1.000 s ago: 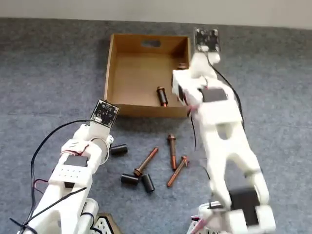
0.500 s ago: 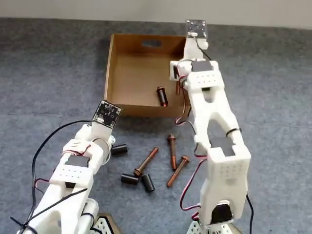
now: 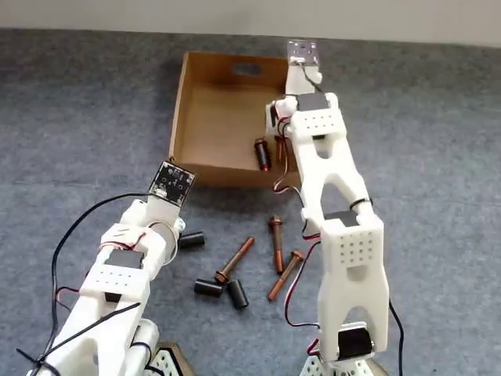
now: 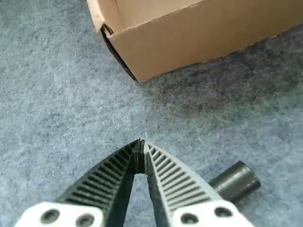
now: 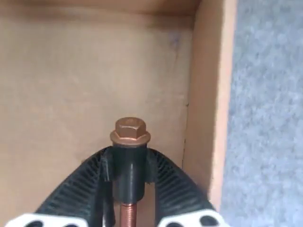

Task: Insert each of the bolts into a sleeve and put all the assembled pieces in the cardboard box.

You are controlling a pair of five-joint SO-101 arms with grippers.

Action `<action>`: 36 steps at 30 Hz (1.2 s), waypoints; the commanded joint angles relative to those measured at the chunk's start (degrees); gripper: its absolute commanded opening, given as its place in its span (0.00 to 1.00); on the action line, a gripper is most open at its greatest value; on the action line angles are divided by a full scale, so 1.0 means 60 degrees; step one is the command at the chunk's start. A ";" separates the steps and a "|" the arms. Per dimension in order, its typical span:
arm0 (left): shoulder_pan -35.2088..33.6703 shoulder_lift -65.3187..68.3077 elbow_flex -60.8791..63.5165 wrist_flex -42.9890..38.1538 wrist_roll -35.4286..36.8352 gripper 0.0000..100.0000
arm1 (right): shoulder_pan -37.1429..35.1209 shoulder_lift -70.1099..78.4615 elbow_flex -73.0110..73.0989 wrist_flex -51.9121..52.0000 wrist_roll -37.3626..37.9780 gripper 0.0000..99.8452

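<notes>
The right arm [image 3: 337, 196] is stretched far forward, with its wrist above the right inner side of the cardboard box [image 3: 227, 177]. The right gripper [image 5: 129, 163] is inside the box, near its right wall. Its fingers press from both sides on a sleeve [image 5: 129, 175] that carries a bolt [image 5: 130, 132]. The left arm [image 3: 125, 266] is bent and stays short of the box's front wall. The left gripper [image 4: 140, 143] hangs near the box's front left corner, with fingertips together and apparently nothing between them.

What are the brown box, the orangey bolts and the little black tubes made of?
The open brown cardboard box looks like cardboard: matte, with plain cut edges. The copper-coloured bolts look like metal, maybe copper-plated, going by their shine and hexagonal heads. The short black sleeves are dull and smooth. They could be plastic, rubber or dark-coated metal; I can't tell which.
</notes>
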 commanded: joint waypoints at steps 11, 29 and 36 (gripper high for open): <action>0.0198 0.0022 -0.0022 -0.0161 -0.0088 0.02 | 0.0066 0.0330 -0.0447 0.0784 -0.0088 0.01; 0.0198 0.0022 -0.0022 -0.0161 -0.0088 0.02 | -0.0022 -0.0330 -0.3377 0.2923 -0.0073 0.18; 0.0183 0.0022 -0.0022 -0.0161 -0.0088 0.02 | 0.0711 -0.0007 -0.5194 0.4081 -0.0029 0.18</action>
